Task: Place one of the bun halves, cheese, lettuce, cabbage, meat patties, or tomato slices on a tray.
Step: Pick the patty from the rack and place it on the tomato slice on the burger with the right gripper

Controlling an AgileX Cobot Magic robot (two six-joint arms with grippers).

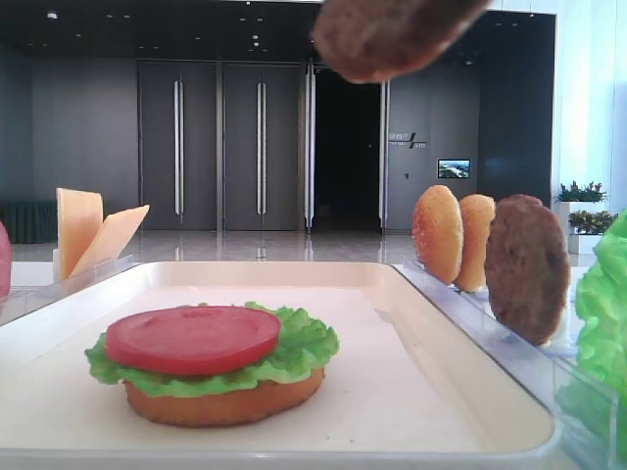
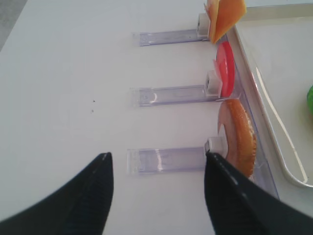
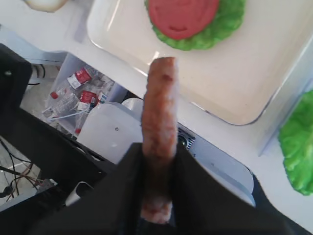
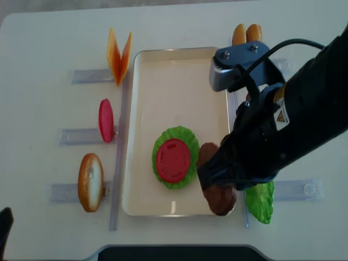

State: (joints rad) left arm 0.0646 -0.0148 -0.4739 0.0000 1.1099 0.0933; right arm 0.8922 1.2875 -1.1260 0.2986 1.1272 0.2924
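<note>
While the right gripper (image 3: 157,196) is clamped on a meat patty (image 3: 159,137), holding it edge-on above the near right corner of the tray (image 4: 179,60), the stack it presumably belongs on sits just to the left: a bun half (image 1: 223,401) flat on the tray, lettuce (image 1: 304,348) over it and a tomato slice (image 1: 193,338) on top. In the overhead view the held patty (image 4: 217,187) hangs over the tray's right rim, partly beyond it, near the loose lettuce leaf (image 4: 260,202) standing in the right-hand holder. The main risk, as I judge it, is release from this position: the patty is on edge and straddling the rim, so letting go here could tip it off the tray or onto the clear rail (it needs to travel left and lie flat first). A second risk is pushing it down at a slant, which could slide the tomato off the lettuce. The left gripper (image 2: 156,196) hangs with its jaws wide apart and empty over the table on the left, near another bun half (image 2: 239,137), a second tomato slice (image 2: 226,68) and the cheese (image 2: 225,17) in their holders, well clear of the action.
</note>
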